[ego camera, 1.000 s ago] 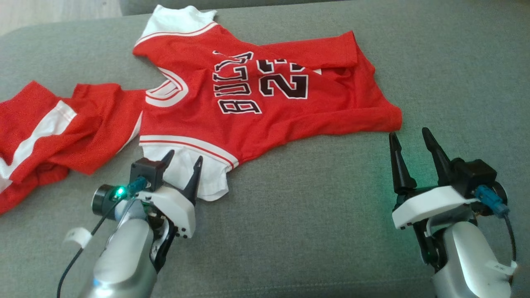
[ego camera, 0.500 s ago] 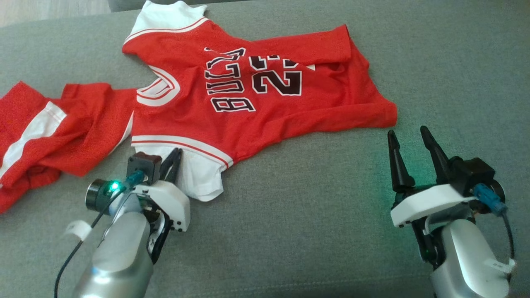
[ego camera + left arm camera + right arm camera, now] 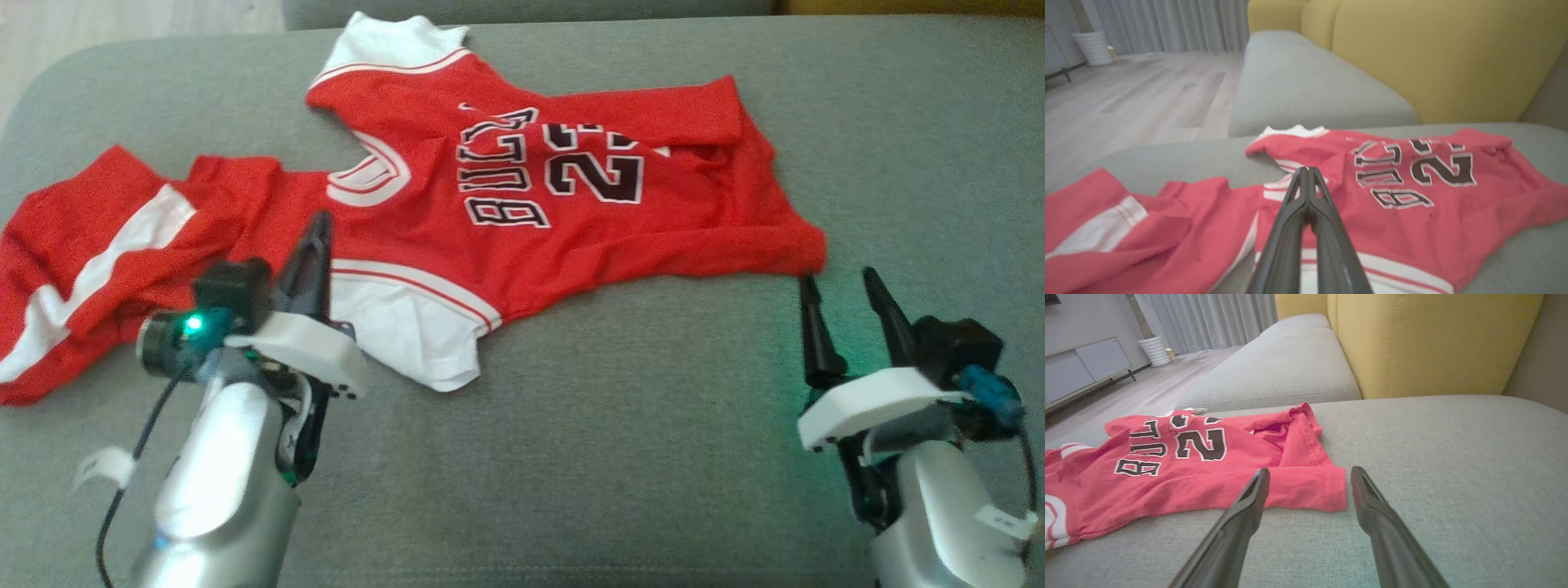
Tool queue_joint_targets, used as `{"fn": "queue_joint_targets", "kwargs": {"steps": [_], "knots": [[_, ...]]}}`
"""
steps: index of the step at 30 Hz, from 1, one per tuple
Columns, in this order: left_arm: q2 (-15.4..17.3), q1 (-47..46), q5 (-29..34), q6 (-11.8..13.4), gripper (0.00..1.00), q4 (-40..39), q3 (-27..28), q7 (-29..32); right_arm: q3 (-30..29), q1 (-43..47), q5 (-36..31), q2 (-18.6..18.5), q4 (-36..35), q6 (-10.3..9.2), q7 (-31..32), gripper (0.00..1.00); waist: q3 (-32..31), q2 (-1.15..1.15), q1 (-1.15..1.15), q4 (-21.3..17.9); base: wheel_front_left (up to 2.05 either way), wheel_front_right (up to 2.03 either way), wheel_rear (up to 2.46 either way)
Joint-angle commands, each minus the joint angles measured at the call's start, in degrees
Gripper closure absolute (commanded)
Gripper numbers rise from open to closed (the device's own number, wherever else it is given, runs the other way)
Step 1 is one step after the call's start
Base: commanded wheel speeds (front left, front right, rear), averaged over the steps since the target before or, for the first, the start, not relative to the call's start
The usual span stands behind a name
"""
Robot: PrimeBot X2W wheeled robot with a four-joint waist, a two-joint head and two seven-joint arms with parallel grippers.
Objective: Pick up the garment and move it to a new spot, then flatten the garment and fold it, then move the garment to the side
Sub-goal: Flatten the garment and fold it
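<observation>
Red basketball jersey (image 3: 571,220) spread out, somewhat rumpled, on a grey sofa seat (image 3: 637,457), lying just ahead of both grippers. The jersey is bright red mesh-like fabric with short white sleeves edged in red and white bands, and a white-and-red trimmed neckline. The bottom part is creased, with one side of the body folded over onto the front. Across the chest run black letters outlined in white, turned sideways from the robot's head view; they begin "BUL", and the last letters are too distorted to read for certain. Beside them is a large black number with a white outline: the first digit is 2, the second is partly hidden under the fold. The left gripper (image 3: 314,237) has its two dark fingers pressed fully together, pointing over the jersey's near shoulder; the near white sleeve lies just to its right, and no fabric can be seen pinched between the tips. To the left of this gripper lies a bunched red cloth with a broad white stripe (image 3: 106,245), touching the jersey's neck end; whether the two are joined cannot be told. The right gripper (image 3: 841,282) has its fingers spread wide apart and holds nothing; the jersey's hem corner sits just beyond its fingertips. Behind the seat rises a yellow back cushion (image 3: 1433,57).
</observation>
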Motion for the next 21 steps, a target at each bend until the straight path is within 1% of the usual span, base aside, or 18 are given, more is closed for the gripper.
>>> {"fn": "queue_joint_targets", "kwargs": {"steps": [1,4,6,9,13,15,18,19,20,21], "knots": [[1.08,1.03,-0.67,0.51,1.00,-5.18,3.31,-0.69,-0.15,-2.56,0.53,-0.09,-0.64,0.21,0.78,0.00,-0.02,0.00,0.00,1.90,0.00,0.00,0.00],[0.74,3.85,-0.61,-0.14,1.00,-10.28,4.20,-0.70,-1.79,-3.48,-0.39,-0.09,0.51,0.21,1.54,0.00,0.07,0.00,0.00,3.86,0.00,0.00,0.00],[0.65,5.17,-0.22,-0.82,1.00,-11.85,4.11,-0.70,-1.73,-4.07,-0.46,-0.09,0.81,0.21,1.65,0.00,0.08,0.00,0.00,4.52,0.00,0.00,0.00],[0.30,5.99,-0.62,-1.28,1.00,-12.71,4.57,-0.70,-1.10,-4.56,-0.31,-0.09,0.90,0.21,1.37,0.00,0.07,0.00,0.00,4.79,0.00,0.00,0.00],[-0.75,7.36,-1.94,-1.87,1.00,-14.86,6.57,-0.70,0.18,-4.54,0.60,-0.09,0.83,0.21,-0.26,0.00,-0.59,0.00,0.00,5.11,0.00,0.00,0.00],[-1.45,8.76,-3.44,-2.27,1.00,-15.72,8.09,-0.70,1.08,-3.98,1.10,-0.09,0.67,0.21,-1.19,0.00,-1.17,0.00,0.00,5.04,0.00,0.00,0.00],[-2.05,11.61,-3.95,-2.97,1.00,-16.71,9.59,-0.70,2.52,-2.69,2.35,-0.09,0.07,0.21,-2.66,0.00,-2.27,0.00,0.00,4.69,0.00,0.00,0.00],[-2.27,12.83,-4.14,-3.08,0.87,-16.74,9.99,-0.70,2.89,-2.15,2.76,-0.09,-0.24,0.21,-3.10,0.00,-2.64,0.00,0.00,4.61,0.00,0.00,0.00],[-2.48,14.00,-4.43,-3.17,0.60,-16.59,10.35,-0.71,3.18,-1.54,3.17,-0.09,-0.54,0.21,-3.51,0.00,-3.02,0.00,0.00,4.53,0.00,0.00,0.00],[-2.67,15.14,-4.66,-3.19,0.04,-16.42,10.61,-0.71,3.49,-0.84,3.53,-0.09,-0.84,0.21,-3.83,0.00,-3.39,0.00,0.00,4.50,0.00,0.00,0.00]]}}
